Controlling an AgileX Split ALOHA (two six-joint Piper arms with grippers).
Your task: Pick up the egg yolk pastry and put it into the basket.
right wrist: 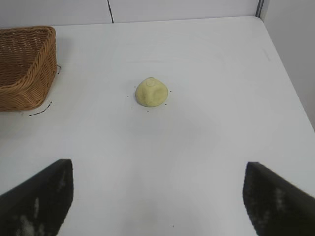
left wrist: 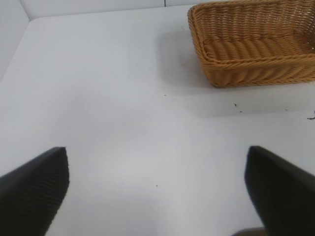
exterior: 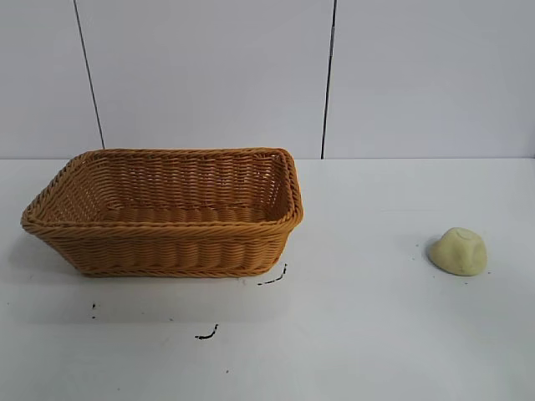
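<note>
egg yolk pastry [exterior: 459, 251] is seen on the table [exterior: 359, 334], well apart from the basket [exterior: 167, 213]. right gripper [right wrist: 157, 196] is held wide open, empty, short of it. left gripper [left wrist: 157, 191] likewise spread, nothing gripped.

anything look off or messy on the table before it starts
Mostly tidy. A few small black marks dot the white table in front of the basket. The basket sits upright and empty; the egg yolk pastry lies apart to its right, intact.
</note>
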